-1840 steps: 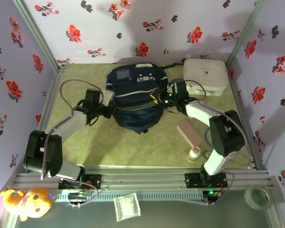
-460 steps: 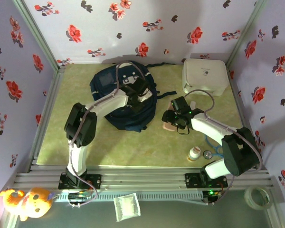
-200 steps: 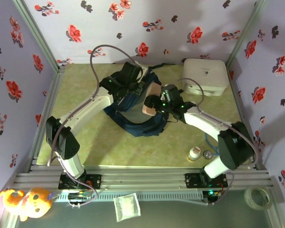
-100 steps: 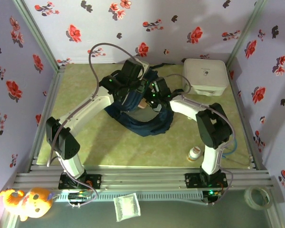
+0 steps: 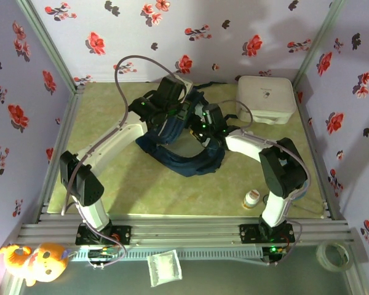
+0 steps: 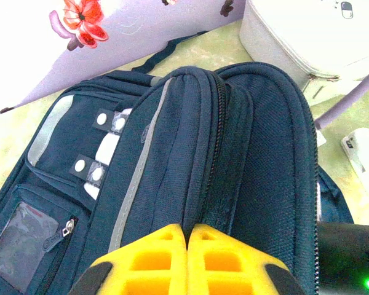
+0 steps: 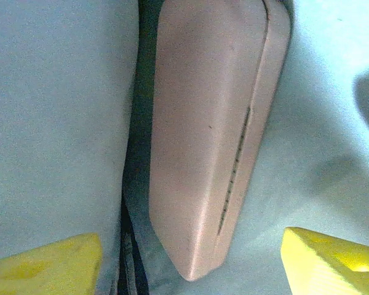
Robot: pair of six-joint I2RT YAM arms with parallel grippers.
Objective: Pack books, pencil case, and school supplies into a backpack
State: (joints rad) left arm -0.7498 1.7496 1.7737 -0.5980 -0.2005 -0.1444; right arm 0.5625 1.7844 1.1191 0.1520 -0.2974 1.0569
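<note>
The right gripper (image 7: 190,249) has its jaws wide apart. It no longer grips the pencil case (image 7: 203,123) that it carried over the bag mouth a second ago. The case now lies inside the backpack (image 5: 186,161) against the pale lining (image 7: 55,123), touching neither finger. The left gripper (image 6: 188,230) stays pinched together on the backpack's raised fabric edge.
</note>
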